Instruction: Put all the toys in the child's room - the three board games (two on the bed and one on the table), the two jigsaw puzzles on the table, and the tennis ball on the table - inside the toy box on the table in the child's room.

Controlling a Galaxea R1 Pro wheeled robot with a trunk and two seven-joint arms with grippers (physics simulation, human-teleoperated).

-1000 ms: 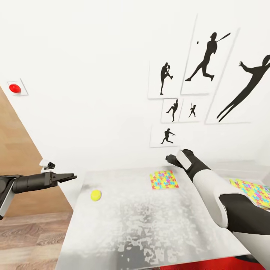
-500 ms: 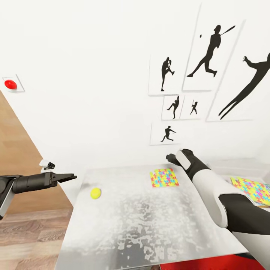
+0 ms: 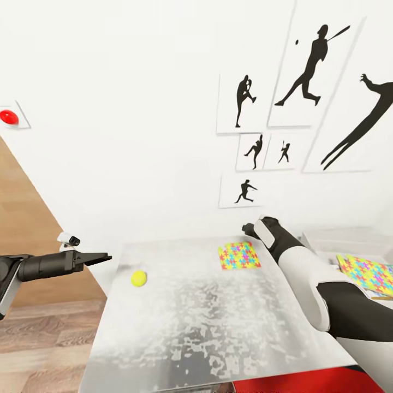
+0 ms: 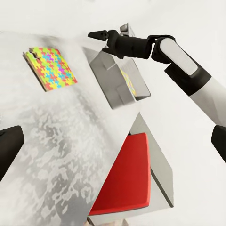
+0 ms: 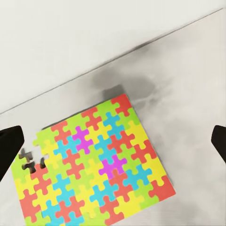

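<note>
- The jigsaw puzzle (image 3: 239, 255) lies flat on the pale table (image 3: 207, 327) near its far edge, just in front of the right claw (image 3: 246, 229); the right wrist view shows it square beneath that claw, with a piece or two missing at one corner.
- The right claw looks spread — its two dark tips sit at opposite edges of the wrist view, wide apart and holding nothing.
- A second jigsaw puzzle (image 3: 371, 273) rests in the grey toy box (image 3: 327, 240) at the table's right end, beyond the right arm.
- The tennis ball (image 3: 138, 278) sits on the table's left part, well apart from both puzzles.
- The left claw (image 3: 103, 256) hangs off the table's left end, over the wood floor (image 3: 43, 338); from the left wrist view its tips are wide apart, with nothing between them.
- Risk — the puzzle is thin and flat, so a claw coming straight down may scrape the table and find no edge to pinch.
- Risk — pushing it sideways could slide it against the wall (image 3: 136, 136) or off the back edge.
- Risk — a careless left arm sweep could set the ball rolling off the table.
</note>
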